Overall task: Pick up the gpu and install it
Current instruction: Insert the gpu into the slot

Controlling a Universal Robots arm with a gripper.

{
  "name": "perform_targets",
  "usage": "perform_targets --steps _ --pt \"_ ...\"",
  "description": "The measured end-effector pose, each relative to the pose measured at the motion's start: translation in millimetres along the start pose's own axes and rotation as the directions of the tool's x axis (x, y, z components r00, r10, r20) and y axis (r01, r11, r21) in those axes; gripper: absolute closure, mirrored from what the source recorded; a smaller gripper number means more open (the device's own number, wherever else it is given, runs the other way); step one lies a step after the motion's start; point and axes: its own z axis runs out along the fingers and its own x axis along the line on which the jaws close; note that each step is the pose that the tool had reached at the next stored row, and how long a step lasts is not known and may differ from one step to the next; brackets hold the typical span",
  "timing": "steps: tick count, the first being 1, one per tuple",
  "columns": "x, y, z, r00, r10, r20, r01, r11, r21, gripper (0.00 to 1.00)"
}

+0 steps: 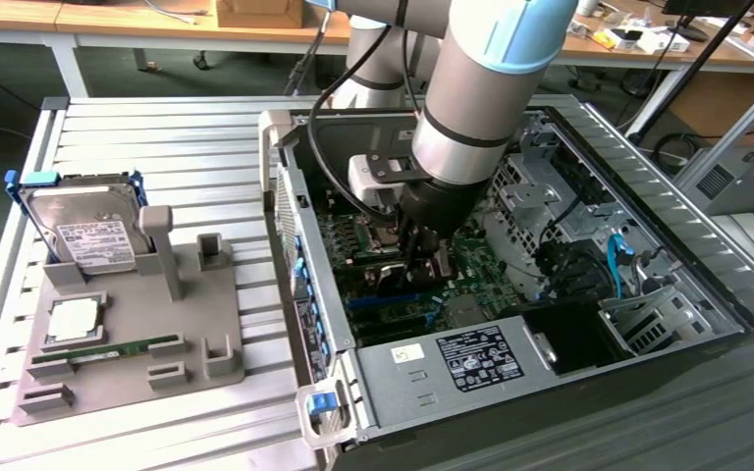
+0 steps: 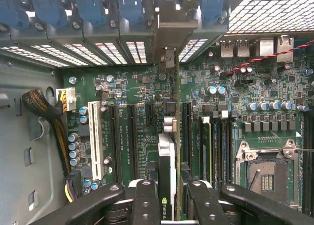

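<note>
Lab: cluttered workbenches (image 1: pixel 115 20), open computer case (image 1: pixel 384 392)

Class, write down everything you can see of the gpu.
The gpu is a thin card seen edge-on, with a grey metal bracket at its far end and a black label near the tool, which clamps it from both sides. It stands on edge over the green motherboard, in line with its long slots.

The exterior camera stands high and back, tilted down on the slatted table (image 1: pixel 154 128), the open computer case (image 1: pixel 672 214) lying from centre toward 3 o'clock (the arm (image 1: pixel 495 78) enters at 12). The wrist camera sits close, looking past the gripper (image 2: pixel 169 188) and its clamped gpu (image 2: pixel 167 156) onto the motherboard (image 2: pixel 132 87), which both views share.
</note>
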Motion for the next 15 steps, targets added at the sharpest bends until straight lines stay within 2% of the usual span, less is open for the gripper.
perform_targets --steps 4,7,15 --pt "0.0 0.0 0.3 1.0000 0.000 0.0000 0.000 1.0000 0.0001 0.73" --pt "0.0 -0.6 0.4 1.0000 0.000 0.0000 0.000 1.0000 -0.0029 0.73" --pt "0.0 -0.3 0.3 1.0000 -0.003 -0.0002 0.003 1.0000 -0.0031 0.73"
